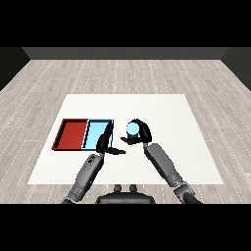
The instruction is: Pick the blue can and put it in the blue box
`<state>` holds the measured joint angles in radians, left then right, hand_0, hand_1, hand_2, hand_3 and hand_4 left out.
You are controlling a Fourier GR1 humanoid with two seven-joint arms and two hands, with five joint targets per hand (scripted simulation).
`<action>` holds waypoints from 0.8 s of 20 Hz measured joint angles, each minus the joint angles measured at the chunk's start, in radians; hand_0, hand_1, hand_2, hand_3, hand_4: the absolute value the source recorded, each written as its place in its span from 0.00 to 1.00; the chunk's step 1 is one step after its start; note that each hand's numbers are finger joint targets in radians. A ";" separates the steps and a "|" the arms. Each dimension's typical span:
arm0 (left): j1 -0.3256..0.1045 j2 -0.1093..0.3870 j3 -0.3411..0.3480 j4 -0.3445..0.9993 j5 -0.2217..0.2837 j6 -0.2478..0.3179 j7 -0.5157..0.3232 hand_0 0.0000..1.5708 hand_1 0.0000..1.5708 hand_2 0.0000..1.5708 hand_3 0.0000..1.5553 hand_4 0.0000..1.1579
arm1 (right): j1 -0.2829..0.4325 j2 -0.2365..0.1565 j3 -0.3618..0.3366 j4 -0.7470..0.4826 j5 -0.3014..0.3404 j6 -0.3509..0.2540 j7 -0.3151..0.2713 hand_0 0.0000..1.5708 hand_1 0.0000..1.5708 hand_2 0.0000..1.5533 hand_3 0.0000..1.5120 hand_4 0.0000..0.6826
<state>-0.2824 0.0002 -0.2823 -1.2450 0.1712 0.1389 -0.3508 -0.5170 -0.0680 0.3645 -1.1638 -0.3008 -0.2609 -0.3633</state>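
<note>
The blue can (132, 129) stands upright near the middle of the white table (166, 112), just right of the trays. My right hand (141, 134) is curled round it, fingers arching over its right side and thumb below it. The light blue tray (94, 132) lies left of the can, beside the red tray (72, 133). My left hand (106, 144) is open, its straight fingers lying over the light blue tray's right edge and its thumb pointing right toward the can.
Both trays lie side by side at the table's left half, the red one on the outside. The table's front edge runs just below my forearms. Grey wooden floor surrounds the table.
</note>
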 measured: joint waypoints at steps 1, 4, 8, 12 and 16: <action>-0.005 0.000 -0.012 0.005 0.008 0.014 0.005 0.00 0.00 0.00 0.00 0.00 | -0.015 0.011 -0.013 0.017 0.010 0.006 0.002 0.90 0.90 0.93 0.93 0.97; -0.039 0.000 -0.043 0.048 0.029 0.041 0.006 0.00 0.00 0.00 0.00 0.00 | -0.004 0.014 -0.027 -0.019 0.033 0.026 0.028 0.89 0.89 0.93 0.93 0.98; -0.063 0.000 -0.082 0.120 0.062 0.069 -0.026 0.00 0.00 0.00 0.00 0.00 | 0.001 0.039 -0.039 -0.027 0.069 0.051 0.035 0.89 0.89 0.93 0.93 0.99; -0.062 0.000 -0.129 0.115 0.083 0.098 -0.022 0.00 0.00 0.00 0.00 0.00 | 0.015 0.056 -0.032 -0.044 0.089 0.057 0.037 0.89 0.89 0.94 0.94 1.00; -0.087 0.000 -0.123 0.160 0.100 0.093 -0.039 0.00 0.00 0.00 0.00 0.00 | 0.043 0.062 -0.027 -0.063 0.105 0.076 0.034 0.89 0.89 0.92 0.93 0.96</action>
<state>-0.3695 0.0001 -0.4056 -1.0849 0.2712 0.2322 -0.3901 -0.4744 -0.0060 0.3379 -1.2270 -0.1955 -0.1851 -0.3297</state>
